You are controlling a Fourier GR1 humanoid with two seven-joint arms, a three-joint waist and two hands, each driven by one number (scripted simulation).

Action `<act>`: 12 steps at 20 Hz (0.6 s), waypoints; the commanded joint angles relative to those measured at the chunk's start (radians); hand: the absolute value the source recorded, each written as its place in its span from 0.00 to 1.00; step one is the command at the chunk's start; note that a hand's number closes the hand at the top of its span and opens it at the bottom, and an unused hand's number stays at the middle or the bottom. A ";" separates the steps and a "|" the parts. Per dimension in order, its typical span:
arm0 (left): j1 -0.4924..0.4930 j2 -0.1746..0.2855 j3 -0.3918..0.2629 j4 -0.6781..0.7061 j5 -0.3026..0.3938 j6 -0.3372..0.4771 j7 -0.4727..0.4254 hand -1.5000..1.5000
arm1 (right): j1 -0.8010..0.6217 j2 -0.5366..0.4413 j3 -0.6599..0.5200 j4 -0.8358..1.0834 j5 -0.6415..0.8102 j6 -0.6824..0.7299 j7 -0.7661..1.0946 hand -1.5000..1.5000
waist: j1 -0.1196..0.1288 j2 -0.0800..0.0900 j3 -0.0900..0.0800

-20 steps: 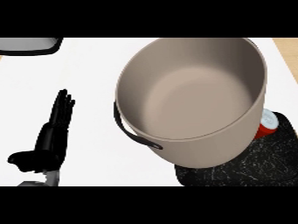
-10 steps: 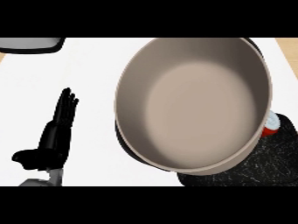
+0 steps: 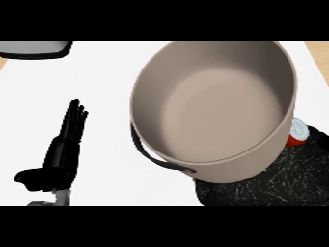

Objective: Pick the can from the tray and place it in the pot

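Head view, looking steeply down on the white bench (image 3: 102, 87). A large beige pot (image 3: 217, 111) is filling the centre and right of the view, tilting so that its wide mouth is facing upward and toward the viewer. Its smooth inner wall and floor are showing in full, with nothing lying on them. A black handle (image 3: 156, 157) is curving along the pot's lower left wall.

The pot is covering much of a black speckled tray (image 3: 302, 183), which is lying at the lower right. The can (image 3: 297, 134), red with a pale top, is peeking out just beside the pot's right wall, above the tray's surface and outside the pot. Only its upper part is showing, so whether it is standing on the tray cannot be told.

The left robot hand (image 3: 63, 149) is lying well apart from the pot at the left. Its fingers are straight and pressed together, pointing up the view, and it is holding nothing. A grey container (image 3: 32, 48) with a dark rim is sitting at the upper left edge.
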 commanded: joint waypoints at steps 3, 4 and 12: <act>-0.076 -0.002 0.039 0.032 -0.006 -0.033 0.050 0.50 | -0.177 0.061 0.067 0.172 0.114 0.041 0.067 0.00 | 0.002 0.001 0.001; -0.023 -0.033 0.032 0.057 -0.020 -0.039 -0.024 0.50 | -0.118 0.038 -0.010 0.201 0.075 0.057 -0.038 0.00 | -0.004 -0.001 0.001; 0.008 -0.059 0.069 0.012 -0.057 -0.065 -0.001 0.50 | -0.178 0.174 0.038 0.198 0.221 0.055 0.014 0.00 | -0.004 -0.001 0.001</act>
